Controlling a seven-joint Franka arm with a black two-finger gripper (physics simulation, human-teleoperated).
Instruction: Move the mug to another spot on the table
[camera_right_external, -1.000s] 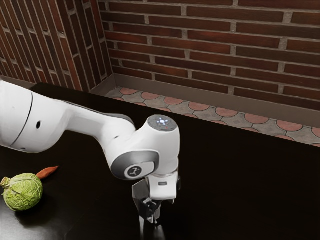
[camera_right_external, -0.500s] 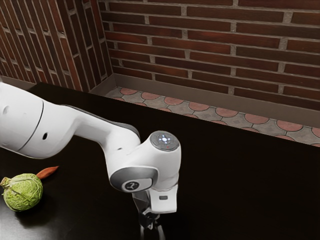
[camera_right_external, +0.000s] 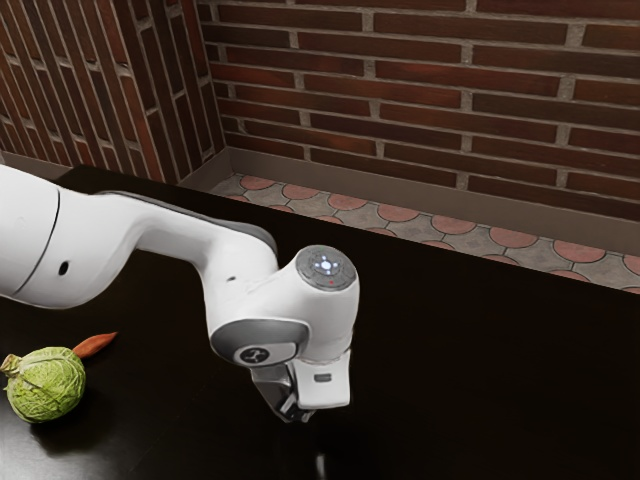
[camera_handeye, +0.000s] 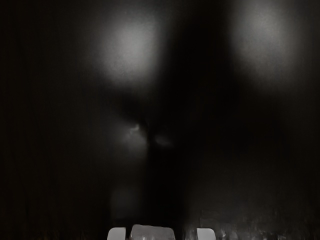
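Presently the arm (camera_right_external: 150, 250) enters from the exterior view's left and runs low over the black table (camera_right_external: 480, 350). It bends at a rounded joint whose lit cap (camera_right_external: 325, 267) faces upward. Below that joint the white hand points steeply down at the tabletop, tilted slightly toward the exterior view's left. The gripper (camera_right_external: 293, 410) hangs just above the dark surface, near the front edge of the view.

Position of the mug relative to the gripper: cannot be told. A thin pale streak (camera_right_external: 320, 466) lies on the table just below the gripper, toward the exterior view's right. Whether it belongs to the mug is not determinable. In the wrist view, pale blurred shapes (camera_handeye: 152, 233) sit closest to the hand against the dark tabletop; their identity is likewise uncertain.

State of the gripper: whether it is released, clenched or grasping anything cannot be told, as its dark parts merge with the table.

A green cabbage (camera_right_external: 44, 383) rests on the table well apart from the gripper, at the exterior view's left. An orange carrot (camera_right_external: 93, 344) lies just beside it. A brick wall (camera_right_external: 420, 90) and a tiled floor (camera_right_external: 450, 225) stand behind the table.
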